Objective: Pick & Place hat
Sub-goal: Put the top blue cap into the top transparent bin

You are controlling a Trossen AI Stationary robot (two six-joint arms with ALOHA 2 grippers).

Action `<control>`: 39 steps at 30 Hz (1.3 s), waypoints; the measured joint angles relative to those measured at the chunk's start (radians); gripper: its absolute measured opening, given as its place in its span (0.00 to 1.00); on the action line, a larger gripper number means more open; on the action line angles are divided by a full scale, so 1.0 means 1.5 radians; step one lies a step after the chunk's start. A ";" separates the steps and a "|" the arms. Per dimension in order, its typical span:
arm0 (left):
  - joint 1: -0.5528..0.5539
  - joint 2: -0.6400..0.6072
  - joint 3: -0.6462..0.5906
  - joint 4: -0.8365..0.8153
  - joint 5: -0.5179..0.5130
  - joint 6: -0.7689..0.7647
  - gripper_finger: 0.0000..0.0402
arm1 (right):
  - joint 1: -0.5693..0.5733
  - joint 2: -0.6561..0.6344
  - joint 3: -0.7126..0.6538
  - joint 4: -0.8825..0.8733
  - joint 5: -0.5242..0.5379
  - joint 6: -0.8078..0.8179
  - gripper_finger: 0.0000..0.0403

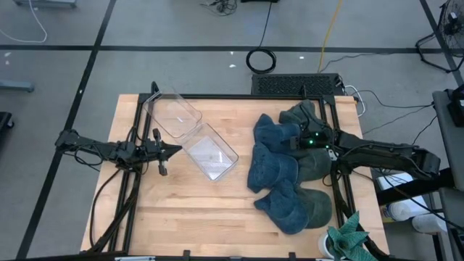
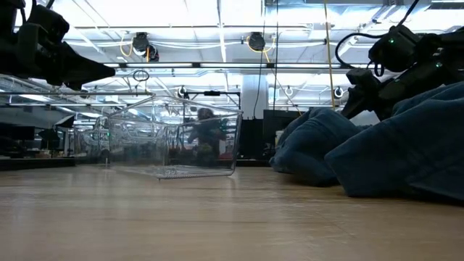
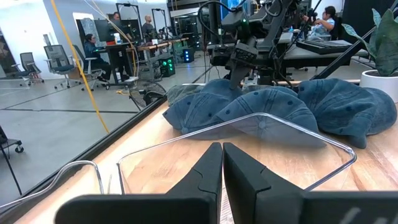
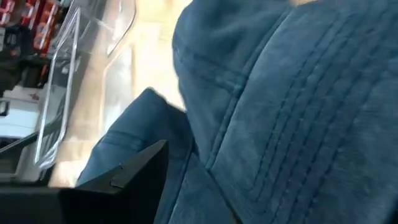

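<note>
Overhead, a heap of blue hats point(image 1: 279, 174) lay on the right half of the counter point(image 1: 181, 210), the heap's long axis running from the far edge toward the near edge, with darker green hats point(image 1: 312, 167) along its right side. How any single hat was turned could not be told from above. The right end effector point(image 1: 299, 138) sat at the far end of the heap, pointing left, its fingers spread wide over the blue fabric; in the right wrist view one dark finger point(image 4: 124, 180) lay against a hat, but a grip on it could not be confirmed. The left end effector point(image 1: 174, 150) hovered above the left part of the counter, pointing right toward a clear bin point(image 1: 206, 151), with its fingers point(image 3: 208, 168) pressed together and nothing between them. The bin's open clear lid point(image 1: 172, 114) stood just behind it, joined to it. A green plant in a white pot stood at the near right corner
</note>
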 joint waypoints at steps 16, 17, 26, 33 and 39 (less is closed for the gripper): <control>0.000 0.000 0.000 0.000 0.000 0.000 0.05 | -0.040 -0.044 0.000 -0.066 0.000 0.038 0.68; 0.000 0.000 0.000 0.000 0.000 0.000 0.05 | -0.044 -0.054 0.000 -0.072 0.000 0.040 0.68; 0.000 0.000 0.000 0.000 0.000 0.000 0.05 | -0.084 -0.105 0.000 -0.159 0.003 0.036 0.68; 0.000 0.000 0.000 0.000 0.000 0.000 0.05 | -0.101 -0.107 0.000 -0.163 0.003 0.016 0.68; 0.000 0.000 0.000 0.000 0.000 0.000 0.05 | -0.126 -0.112 0.000 -0.163 0.001 0.005 0.68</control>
